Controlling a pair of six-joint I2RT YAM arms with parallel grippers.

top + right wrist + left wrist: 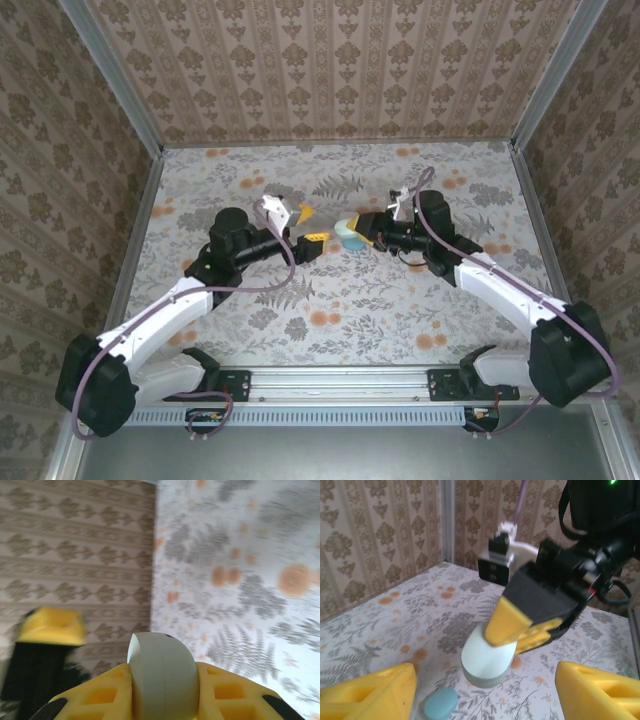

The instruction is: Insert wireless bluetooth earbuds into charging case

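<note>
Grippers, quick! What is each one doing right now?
Left gripper: open, holding nothing.
Right gripper: shut on the pale case half.

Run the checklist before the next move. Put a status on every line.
1. Right pincer clamped on the pale case half: ok.
2. Left pincer open: ok.
3. Left pincer's fingers apart from the pale case half: ok.
4. Teal oval piece lying free on the table: ok.
5. Earbuds seated in the case: cannot tell.
</note>
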